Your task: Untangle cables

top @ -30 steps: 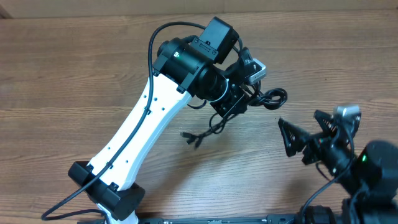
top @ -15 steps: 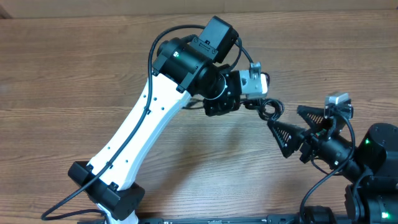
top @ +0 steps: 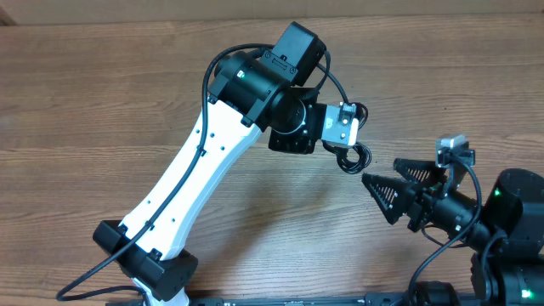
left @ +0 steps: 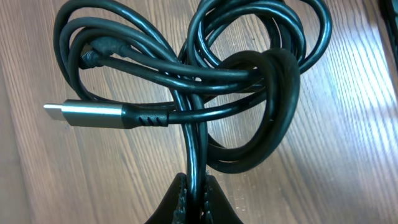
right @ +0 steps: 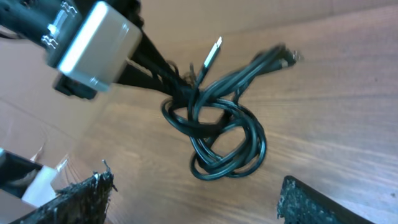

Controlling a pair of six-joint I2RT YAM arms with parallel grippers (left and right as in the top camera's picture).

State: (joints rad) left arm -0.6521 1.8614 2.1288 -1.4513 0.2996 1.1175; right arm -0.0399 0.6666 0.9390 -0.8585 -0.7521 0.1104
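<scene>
- Overhead: we see the cables (top: 354, 156) as one small black knot at the tip of the left gripper (top: 347, 150), over the middle-right of the table (top: 102, 93). The right gripper (top: 380, 170) sits just beside the knot without touching it. Its jaws are spread wide and empty, and they point toward the knot.
- Left wrist: the left gripper is clamped on two strands side by side at the bottom of the frame. Beyond it the bundle fans into several loops that cross one another. A silvery plug (left: 81, 114) sticks out free to one side. A black plug end (left: 93, 56) is tucked inside the upper loops.
- Handling, our judgement: the cord is thin, light and limp, and its smooth jacket probably slides easily between pads. The loops should sag and shift under any pull. The cord itself looks robust, but the plug necks should not be bent hard.
- Best hold, as we judge it: the ribbed collar (left: 146, 116) just behind the silvery plug, since that end is free and can be drawn back through the loops.
- Right wrist: the bundle droops from the left gripper and seems to hang clear of the table, though we cannot be sure. The right gripper's two fingers show at the lower corners, far apart, with nothing gripped.
</scene>
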